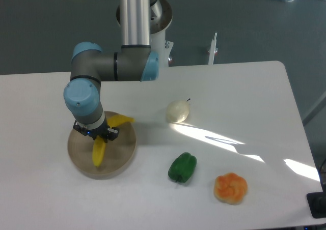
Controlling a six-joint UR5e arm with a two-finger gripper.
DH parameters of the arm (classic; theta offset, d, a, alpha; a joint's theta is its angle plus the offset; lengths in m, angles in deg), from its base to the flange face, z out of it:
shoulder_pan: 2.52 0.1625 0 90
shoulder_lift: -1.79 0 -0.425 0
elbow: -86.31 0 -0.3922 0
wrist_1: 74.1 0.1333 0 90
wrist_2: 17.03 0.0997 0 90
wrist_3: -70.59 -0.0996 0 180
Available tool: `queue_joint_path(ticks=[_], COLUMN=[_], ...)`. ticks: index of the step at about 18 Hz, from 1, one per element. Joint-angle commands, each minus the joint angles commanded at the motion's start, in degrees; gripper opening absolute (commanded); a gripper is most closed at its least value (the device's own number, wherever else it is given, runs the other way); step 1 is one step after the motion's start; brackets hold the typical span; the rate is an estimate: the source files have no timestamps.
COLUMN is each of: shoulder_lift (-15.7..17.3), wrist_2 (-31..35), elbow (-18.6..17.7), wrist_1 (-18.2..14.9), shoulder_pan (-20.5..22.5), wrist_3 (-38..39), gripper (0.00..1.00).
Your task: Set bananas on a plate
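Tabletop [244, 92]: white, carries all items.
Plate [117, 161]: front-left, beige disc.
Gripper [95, 134]: over plate, closed on bananas.
Bananas [100, 148]: one on plate, other sticks out past rim.
Others: orange fruit [230, 188], green pepper [182, 167], pale fruit [177, 111].

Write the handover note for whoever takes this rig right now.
Tool: over the plate, closed on the bananas at the joint of the V.
Bananas: one lies over the plate, the other points back-right past its rim; whether they rest on it cannot be told.
Done: bananas brought to the plate.
Left: release, lift the arm clear.
Elsewhere on the table: pale fruit, green pepper, orange fruit, all untouched.
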Motion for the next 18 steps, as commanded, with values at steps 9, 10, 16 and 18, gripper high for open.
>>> queue_joint_path(ticks=[9, 10, 16, 18], shoulder_lift=[-1.49, -1.49, -1.58, -1.49], wrist_2=[0.53, 0.53, 0.62, 0.62], elbow=[-0.09, 0.00, -0.17, -0.09], wrist_1=[0.18, 0.18, 0.35, 0.44], shoulder_pan=[-1.32, -1.32, -1.32, -1.32], wrist_3=[1.41, 1.32, 1.06, 0.88], gripper=[0.35, 0.35, 0.43, 0.46])
